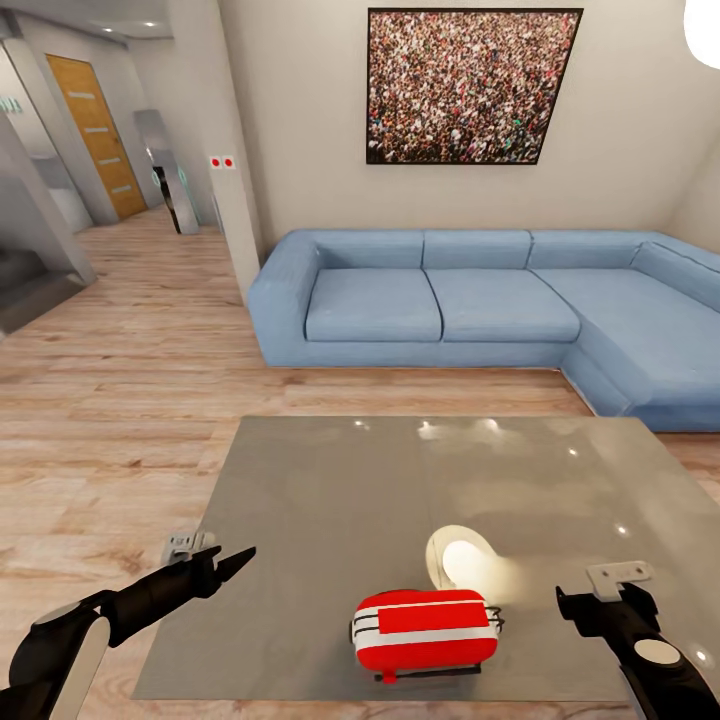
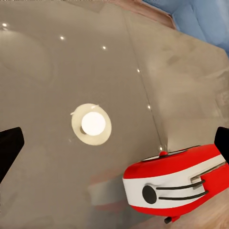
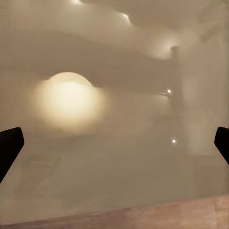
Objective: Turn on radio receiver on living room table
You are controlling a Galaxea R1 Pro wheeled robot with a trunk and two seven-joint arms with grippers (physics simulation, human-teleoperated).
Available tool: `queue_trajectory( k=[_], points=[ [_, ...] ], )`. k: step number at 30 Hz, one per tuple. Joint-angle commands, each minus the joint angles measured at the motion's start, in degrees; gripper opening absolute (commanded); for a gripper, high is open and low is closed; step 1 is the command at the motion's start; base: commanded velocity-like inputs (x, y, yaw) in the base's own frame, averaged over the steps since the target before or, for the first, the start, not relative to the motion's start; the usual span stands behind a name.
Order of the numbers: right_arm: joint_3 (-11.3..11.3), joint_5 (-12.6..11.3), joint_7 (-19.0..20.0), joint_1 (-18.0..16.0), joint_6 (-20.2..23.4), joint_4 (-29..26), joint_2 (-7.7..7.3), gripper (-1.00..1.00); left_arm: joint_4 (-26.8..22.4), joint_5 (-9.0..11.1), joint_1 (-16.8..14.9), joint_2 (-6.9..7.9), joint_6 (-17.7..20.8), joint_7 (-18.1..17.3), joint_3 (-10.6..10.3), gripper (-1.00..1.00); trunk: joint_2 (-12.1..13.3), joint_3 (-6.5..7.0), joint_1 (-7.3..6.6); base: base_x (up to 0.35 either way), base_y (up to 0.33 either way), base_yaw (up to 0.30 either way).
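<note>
The approach seems to be done: the robot is parked at the near edge of the worktop (image 1: 330, 490) in the living room, with the blue sofa (image 1: 470, 300) beyond it, but the radio receiver (image 1: 427, 628) is not yet touched, so the switching-on is judged still to be left. The radio receiver stands upright near the worktop's near edge, just beside the pendant lamp's bright reflection (image 1: 462, 560). The left gripper (image 1: 232, 565) is held to one side of the radio receiver, the right gripper (image 1: 585, 605) to the other, both apart from it. Both sets of jaws are seen spread wide, holding nothing.
</note>
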Motion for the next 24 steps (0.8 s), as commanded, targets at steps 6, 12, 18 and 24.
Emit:
queue_trajectory(
  k=[6, 12, 18, 24],
  points=[
    [0.0, 0.1, -0.1, 0.0, 0.0, 0.0, -0.18, 1.00, 0.0, -0.1, 0.0, 0.03, 0.0, 0.0, 0.0, 1.00, 0.0, 0.00, 0.00, 0.000, 0.000, 0.000],
    [0.2, 0.1, 0.0, 0.0, 0.1, 0.0, -0.34, 1.00, 0.0, -0.1, 0.0, 0.05, 0.0, 0.2, -0.1, 1.00, 0.0, 0.00, 0.00, 0.000, 0.000, 0.000],
    [0.6, 0.1, 0.1, 0.0, 0.1, 0.0, -0.32, 1.00, 0.0, -0.1, 0.0, 0.05, 0.0, 0.2, -0.1, 1.00, 0.0, 0.00, 0.00, 0.000, 0.000, 0.000],
    [0.7, 0.1, 0.1, 0.0, 0.0, 0.0, -0.22, 1.00, 0.0, -0.1, 0.0, 0.05, 0.0, 0.2, -0.1, 1.00, 0.0, 0.00, 0.00, 0.000, 0.000, 0.000]
  ],
)
